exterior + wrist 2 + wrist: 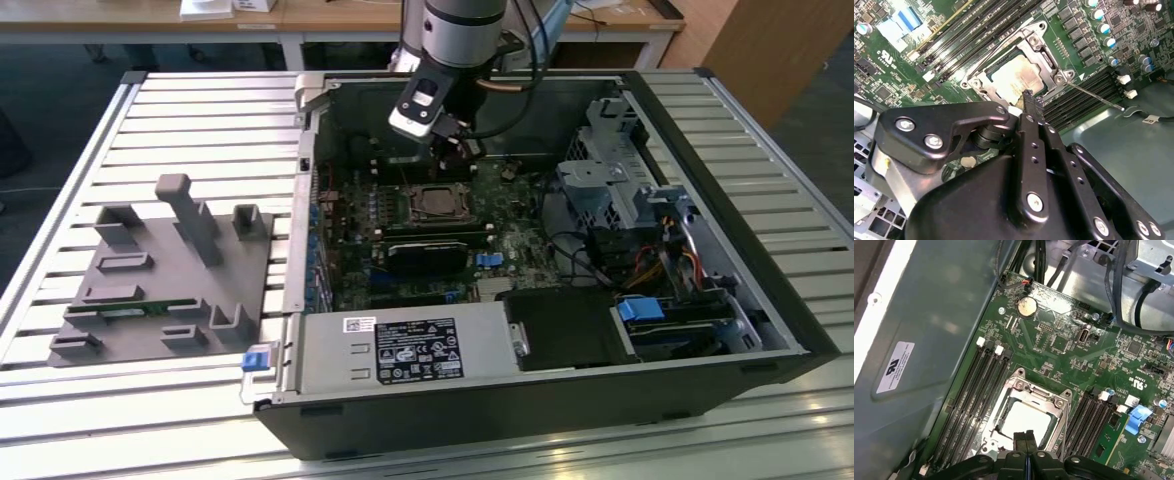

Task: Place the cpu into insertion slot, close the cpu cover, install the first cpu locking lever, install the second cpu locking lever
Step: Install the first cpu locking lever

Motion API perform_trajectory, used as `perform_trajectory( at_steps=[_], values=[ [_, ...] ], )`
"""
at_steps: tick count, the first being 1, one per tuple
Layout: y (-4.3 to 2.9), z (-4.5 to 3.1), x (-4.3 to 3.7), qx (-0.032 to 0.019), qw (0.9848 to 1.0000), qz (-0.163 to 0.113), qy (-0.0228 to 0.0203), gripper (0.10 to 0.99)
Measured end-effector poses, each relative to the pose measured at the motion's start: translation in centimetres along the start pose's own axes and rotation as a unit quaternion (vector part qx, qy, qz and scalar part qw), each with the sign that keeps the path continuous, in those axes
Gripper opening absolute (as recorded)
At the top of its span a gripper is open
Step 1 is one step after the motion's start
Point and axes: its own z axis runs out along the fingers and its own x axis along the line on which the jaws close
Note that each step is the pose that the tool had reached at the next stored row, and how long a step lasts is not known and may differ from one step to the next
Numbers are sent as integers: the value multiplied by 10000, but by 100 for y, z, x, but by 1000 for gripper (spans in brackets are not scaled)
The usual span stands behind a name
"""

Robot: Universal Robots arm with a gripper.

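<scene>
cpu [1026, 416] lies flat in its slot [979, 82], cover [1063, 407] down around it. hand [1025, 436] fingers pressed together, holding nothing, tips just above the cover's edge. one lever [1096, 96] juts free. judgement: press the wire steadily and squarely so the tips don't slip off.

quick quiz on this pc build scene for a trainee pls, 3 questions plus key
1. True or false: the cpu shows through the square window of the cpu cover.
2. The end effector fingers are: A) spread wide, B) shut together near the cpu's edge, C) clamped on a cable.
3. Fill in: the grey fixture lies to the exterior view's ____ of the computer case.
Key: 1 true; 2 B; 3 left.
</scene>
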Motion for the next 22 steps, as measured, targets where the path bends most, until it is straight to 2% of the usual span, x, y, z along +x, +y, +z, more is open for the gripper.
perform_trajectory(
  at_steps=[22],
  values=[
    [0,0,0,20,9991,-434,-1,106]
  ],
)
